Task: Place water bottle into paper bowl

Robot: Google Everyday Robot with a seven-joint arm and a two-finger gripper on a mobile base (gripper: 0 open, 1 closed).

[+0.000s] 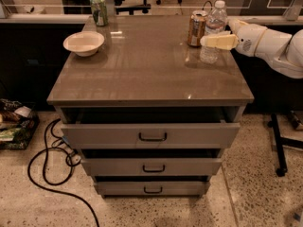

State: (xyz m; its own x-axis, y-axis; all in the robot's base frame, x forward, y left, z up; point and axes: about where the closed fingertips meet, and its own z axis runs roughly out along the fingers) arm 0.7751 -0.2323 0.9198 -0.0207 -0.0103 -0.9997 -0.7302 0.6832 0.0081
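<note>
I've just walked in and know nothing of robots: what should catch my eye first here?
The white arm reaching in from the right, its gripper at the water bottle on the cabinet's back right corner, beside an orange-brown can. Then the paper bowl at the far left, and the three drawers pulled open below.
</note>
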